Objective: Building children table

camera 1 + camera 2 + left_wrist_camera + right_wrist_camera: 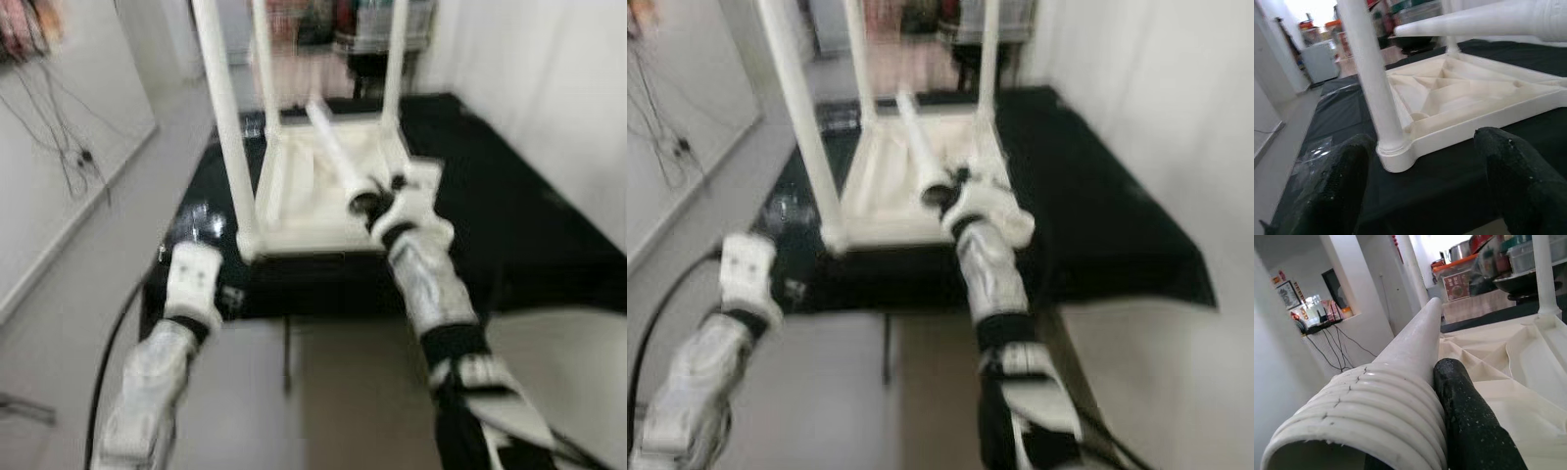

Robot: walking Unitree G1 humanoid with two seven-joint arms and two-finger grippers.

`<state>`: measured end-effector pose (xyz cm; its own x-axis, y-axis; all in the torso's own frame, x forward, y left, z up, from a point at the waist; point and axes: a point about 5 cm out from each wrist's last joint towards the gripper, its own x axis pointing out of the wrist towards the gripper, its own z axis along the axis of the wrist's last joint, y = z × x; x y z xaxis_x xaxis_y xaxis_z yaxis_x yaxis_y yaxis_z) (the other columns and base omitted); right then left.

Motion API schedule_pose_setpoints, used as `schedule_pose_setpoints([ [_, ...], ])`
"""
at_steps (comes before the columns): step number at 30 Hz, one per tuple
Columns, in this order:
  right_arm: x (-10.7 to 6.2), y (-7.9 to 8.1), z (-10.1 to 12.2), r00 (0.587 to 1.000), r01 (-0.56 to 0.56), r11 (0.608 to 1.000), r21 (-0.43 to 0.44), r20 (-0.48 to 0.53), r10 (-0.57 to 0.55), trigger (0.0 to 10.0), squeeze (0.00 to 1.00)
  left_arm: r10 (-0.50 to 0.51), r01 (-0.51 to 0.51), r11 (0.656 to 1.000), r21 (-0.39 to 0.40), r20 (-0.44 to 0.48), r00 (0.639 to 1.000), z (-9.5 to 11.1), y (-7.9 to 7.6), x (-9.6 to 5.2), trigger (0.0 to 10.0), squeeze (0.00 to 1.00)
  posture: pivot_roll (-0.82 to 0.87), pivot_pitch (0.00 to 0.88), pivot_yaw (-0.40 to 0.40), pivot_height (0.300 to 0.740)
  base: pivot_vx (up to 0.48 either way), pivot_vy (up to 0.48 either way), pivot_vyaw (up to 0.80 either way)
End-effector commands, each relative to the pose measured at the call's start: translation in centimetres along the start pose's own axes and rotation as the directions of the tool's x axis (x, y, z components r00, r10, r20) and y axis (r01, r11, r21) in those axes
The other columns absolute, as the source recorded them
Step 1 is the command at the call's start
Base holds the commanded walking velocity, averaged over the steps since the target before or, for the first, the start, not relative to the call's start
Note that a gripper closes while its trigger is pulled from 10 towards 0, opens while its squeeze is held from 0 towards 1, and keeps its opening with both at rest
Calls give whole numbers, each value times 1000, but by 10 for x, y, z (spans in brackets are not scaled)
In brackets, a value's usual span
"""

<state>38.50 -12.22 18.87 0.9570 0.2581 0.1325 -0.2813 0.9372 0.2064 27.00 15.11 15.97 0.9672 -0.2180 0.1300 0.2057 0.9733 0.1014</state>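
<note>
A white children's table (313, 238) lies upside down on a black cloth (509, 215). Three white legs stand upright in its corners, the nearest one (225, 127) at the front left. My right gripper (380, 203) is shut on a loose fourth leg (333, 147) and holds it slanted over the table's underside, near the front right corner. In the right wrist view the leg's ribbed hollow end (1376, 411) is close, with one black finger (1469, 416) pressed against it. My left gripper (1422, 139) is open, just in front of the front left corner (1396, 156).
A clear plastic bag (201, 220) lies on the cloth left of the table. A black cable (113, 343) hangs from my left arm, and wires hang on the left wall (59, 147). A white wall (549, 98) is close on the right. Shelves with goods stand behind.
</note>
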Motion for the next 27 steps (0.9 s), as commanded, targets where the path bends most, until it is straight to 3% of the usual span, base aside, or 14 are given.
schedule_pose_setpoints([
  [1, 2, 1, 7, 999, 3, 1000, -11, 34, -3, 10000, 0, -3, 3, 1000, 7, 7, 1000, 1, 1, 1, 10000, 0, -66, 0, 48, 740, 0, 0, 0],
  [4, 2, 2, 4, 1000, -7, 1000, -10, 25, 8, 10000, 0, 6, -6, 1000, 1, 14, 1000, 2, 1, 1, 10000, 0, -67, 0, 47, 740, 0, 0, 0],
  [16, 2, 8, 5, 997, -60, 998, 1, 44, 60, 10000, 0, 26, -22, 997, -78, 50, 998, 13, 7, 10, 10000, 0, -64, 0, 42, 740, 0, 0, -800],
  [19, 0, 20, 13, 982, -147, 988, 53, 126, 139, 10000, 0, 15, 17, 969, -246, 129, 992, 30, 7, 17, 10000, 0, -63, 0, 44, 740, 0, 0, -267],
  [24, -2, 26, 19, 967, -199, 976, 87, 177, 181, 10000, 0, 13, 57, 932, -357, 192, 981, 43, 9, 21, 10000, 0, -60, 0, 43, 740, 0, 0, 0],
  [25, -3, 26, 22, 962, -196, 978, 75, 210, 177, 10000, 0, 13, 84, 904, -419, 225, 974, 48, 10, 22, 10000, 1000, -60, 0, 43, 740, 0, 0, 0],
  [26, -3, 26, 22, 962, -196, 978, 75, 210, 177, 10000, 0, 13, 84, 904, -419, 225, 974, 48, 10, 22, 10000, 1000, -60, 0, 43, 740, 0, 0, 0],
  [27, -4, 24, 27, 955, -192, 976, 106, 250, 161, 10000, 0, 12, 135, 843, -520, 269, 963, 57, 13, 23, 10000, 1000, -57, 0, 40, 740, 0, 0, 0],
])
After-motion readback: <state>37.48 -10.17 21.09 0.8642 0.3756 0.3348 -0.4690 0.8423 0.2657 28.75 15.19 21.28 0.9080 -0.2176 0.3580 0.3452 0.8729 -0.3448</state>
